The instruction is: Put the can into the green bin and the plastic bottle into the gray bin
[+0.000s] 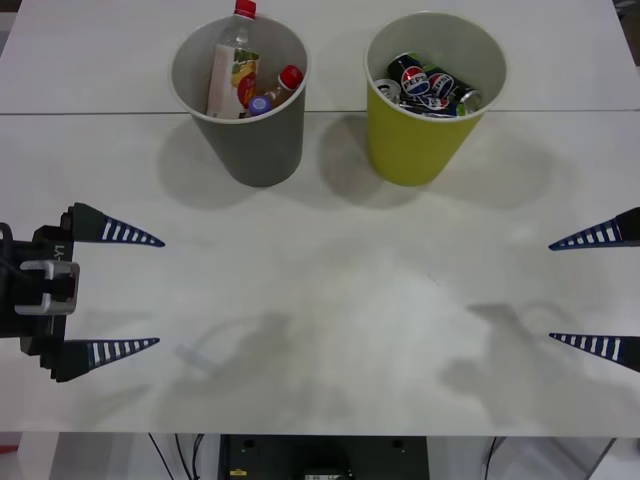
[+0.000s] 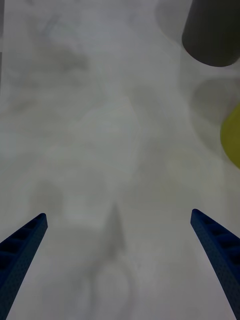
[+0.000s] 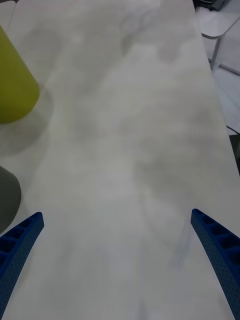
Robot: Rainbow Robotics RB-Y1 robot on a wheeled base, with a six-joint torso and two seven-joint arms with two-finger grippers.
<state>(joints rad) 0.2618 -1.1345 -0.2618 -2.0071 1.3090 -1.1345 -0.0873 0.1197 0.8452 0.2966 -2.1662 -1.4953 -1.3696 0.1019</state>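
Left end effector (image 1: 158, 292): released, blue ribbed fingers spread wide and holding nothing; it hangs over the white worktop (image 1: 330, 300) well short of the gray bin, out toward that bin's left and nearer the robot.

Gray bin (image 1: 250, 140): upright on the worktop just left of the green bin, the two apart with a strip of bare worktop between them. Inside stand plastic bottles (image 1: 232, 70) with red caps, one tall enough to rise above the rim, a second shorter one leaning beside it.

Green bin (image 1: 415, 140): upright, yellow-green outside, pale inside, just right of the gray bin. The can (image 1: 470, 99) lies inside it among other cans (image 1: 420, 80), several with red, white and blue markings, their silver tops turned different ways.

Right end effector (image 1: 552, 291): released, fingers spread wide and empty; it hangs over the worktop well apart from the green bin, out to that bin's right and nearer the robot.

Left wrist view: the two blue fingers (image 3: 20, 240) stand far apart over bare worktop, with the green bin's side and a dark edge of the gray bin ahead.

Right wrist view: the blue fingers (image 2: 215, 240) likewise spread, the gray bin's wall and a sliver of the green bin ahead.
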